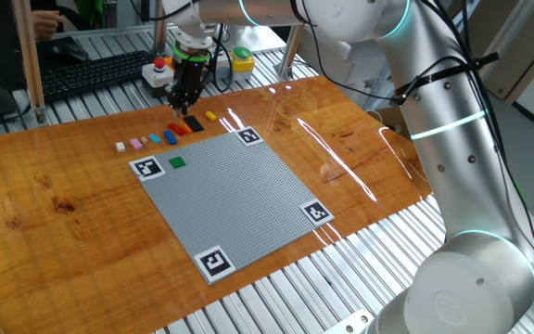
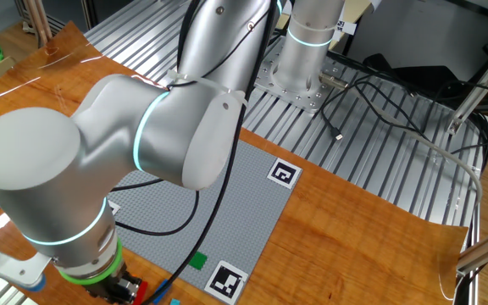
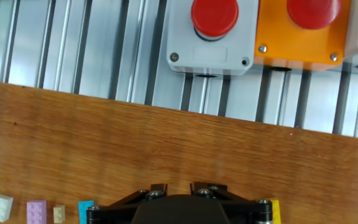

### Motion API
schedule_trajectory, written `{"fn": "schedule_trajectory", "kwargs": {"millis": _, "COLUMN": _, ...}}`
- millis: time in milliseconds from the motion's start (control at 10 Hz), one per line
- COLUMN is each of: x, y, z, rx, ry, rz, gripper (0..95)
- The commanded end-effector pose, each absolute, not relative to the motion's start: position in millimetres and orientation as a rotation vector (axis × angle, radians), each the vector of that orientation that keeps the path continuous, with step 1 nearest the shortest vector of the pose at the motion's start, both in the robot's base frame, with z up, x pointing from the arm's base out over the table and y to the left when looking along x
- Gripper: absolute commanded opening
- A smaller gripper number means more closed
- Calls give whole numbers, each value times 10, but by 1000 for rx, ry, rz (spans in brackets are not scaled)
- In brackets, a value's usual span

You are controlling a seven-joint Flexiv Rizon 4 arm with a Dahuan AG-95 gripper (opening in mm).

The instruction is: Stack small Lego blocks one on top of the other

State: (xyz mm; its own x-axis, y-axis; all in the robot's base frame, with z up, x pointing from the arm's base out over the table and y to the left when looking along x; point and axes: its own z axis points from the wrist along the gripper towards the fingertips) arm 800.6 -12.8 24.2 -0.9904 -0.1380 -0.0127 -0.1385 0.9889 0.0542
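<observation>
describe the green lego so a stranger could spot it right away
Find the grey baseplate on the wooden table. Near its corner marker closest to the row of loose bricks sits the green lego. It is the only brick on the plate.

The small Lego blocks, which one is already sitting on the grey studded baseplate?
The small green plastic Lego block. It alone lies on the grey studded baseplate, near a corner marker; the others sit in a row on the wooden table.

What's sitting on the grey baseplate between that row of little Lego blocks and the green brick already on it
Nothing visible. The green brick sits near the corner marker, and the baseplate between it and the row of blocks shows only bare studs. The fingers are down at the row's red-and-black end.
</observation>
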Motion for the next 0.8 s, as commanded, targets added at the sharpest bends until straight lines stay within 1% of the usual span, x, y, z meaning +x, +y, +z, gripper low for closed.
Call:
{"fn": "schedule_trajectory", "kwargs": {"millis": 100, "x": 7999, "y": -129, "z": 244, "rx": -178, "ry": 3130, "rz": 89, "gripper": 190}}
{"fn": "schedule_trajectory", "kwargs": {"millis": 800, "x": 7999, "y": -139, "z": 244, "rx": -122, "ry": 3125, "rz": 68, "gripper": 190}}
